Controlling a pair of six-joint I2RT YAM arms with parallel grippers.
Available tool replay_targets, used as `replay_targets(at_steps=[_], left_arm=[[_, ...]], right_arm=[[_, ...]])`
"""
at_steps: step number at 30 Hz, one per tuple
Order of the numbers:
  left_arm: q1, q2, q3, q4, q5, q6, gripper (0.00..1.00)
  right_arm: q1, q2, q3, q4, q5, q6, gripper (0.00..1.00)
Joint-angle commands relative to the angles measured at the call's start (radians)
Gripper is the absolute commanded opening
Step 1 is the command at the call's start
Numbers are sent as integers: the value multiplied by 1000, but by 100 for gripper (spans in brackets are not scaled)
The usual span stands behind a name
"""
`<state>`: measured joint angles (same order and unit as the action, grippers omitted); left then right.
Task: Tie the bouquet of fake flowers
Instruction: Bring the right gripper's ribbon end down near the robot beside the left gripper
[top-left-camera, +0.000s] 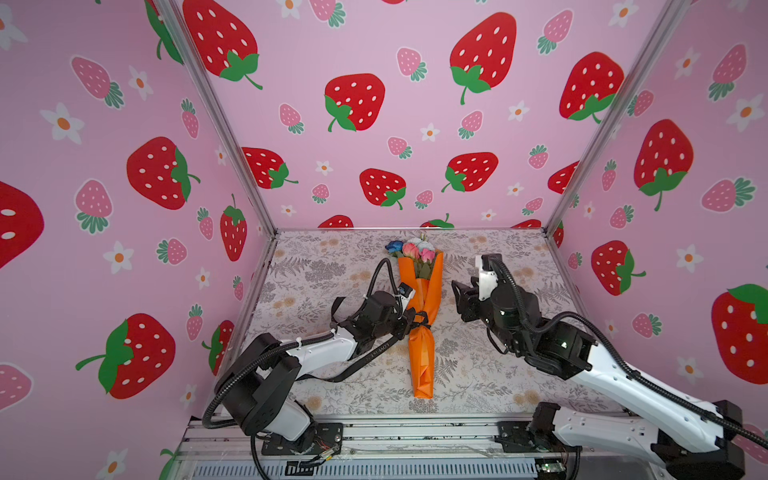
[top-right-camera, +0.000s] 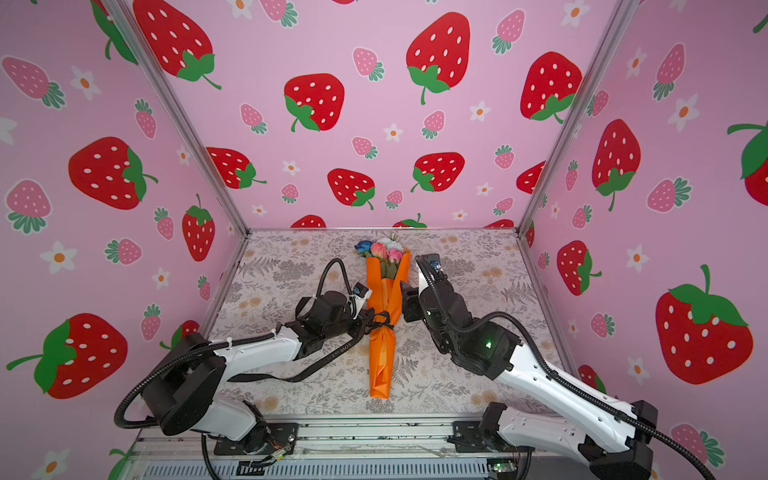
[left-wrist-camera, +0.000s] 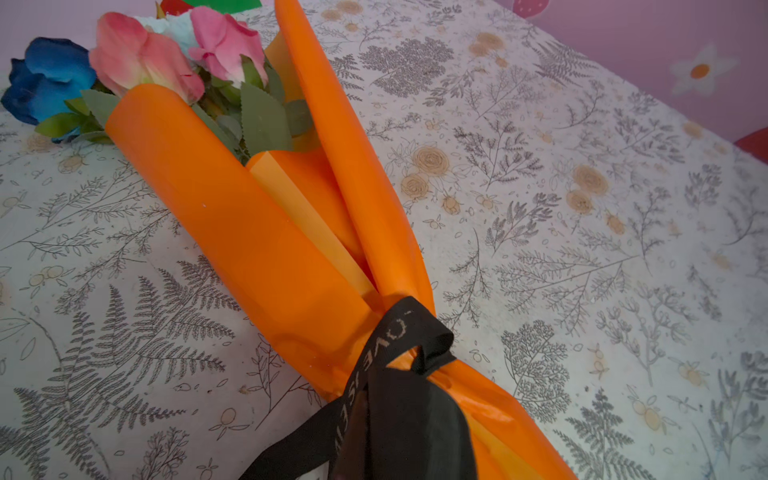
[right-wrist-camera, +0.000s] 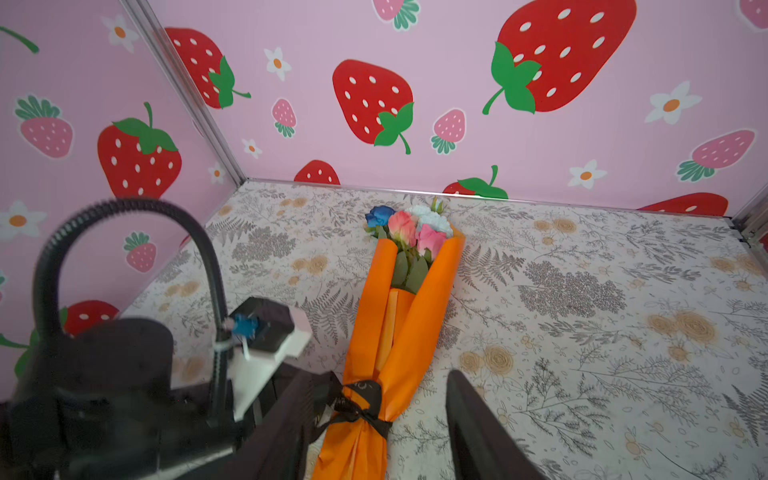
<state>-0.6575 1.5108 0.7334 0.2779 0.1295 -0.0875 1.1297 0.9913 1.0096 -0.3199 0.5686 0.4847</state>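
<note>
bouquet (top-left-camera: 422, 357), lying front-to-back, flowered end rearward

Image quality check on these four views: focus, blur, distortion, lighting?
In both top views: wide-angle, walls splayed outward; flat even light, faint shadows. Left wrist view: bouquet sharp, ribbon nearest the lens soft. Right wrist view: bouquet sharp, left arm's cable blurred in the foreground.
</note>
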Motion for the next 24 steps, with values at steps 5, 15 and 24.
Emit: replay_targets(at_steps=[5, 15, 24], left_arm=[[72, 32, 73, -91, 147, -114, 0], [106, 90, 140, -172, 205, -161, 0], [119, 124, 151, -172, 219, -189, 0]], right_arm=[[337, 237, -105, 156, 29, -84, 49], [449, 715, 24, 409, -194, -377, 49], [438, 1018, 241, 458, -193, -521, 59]])
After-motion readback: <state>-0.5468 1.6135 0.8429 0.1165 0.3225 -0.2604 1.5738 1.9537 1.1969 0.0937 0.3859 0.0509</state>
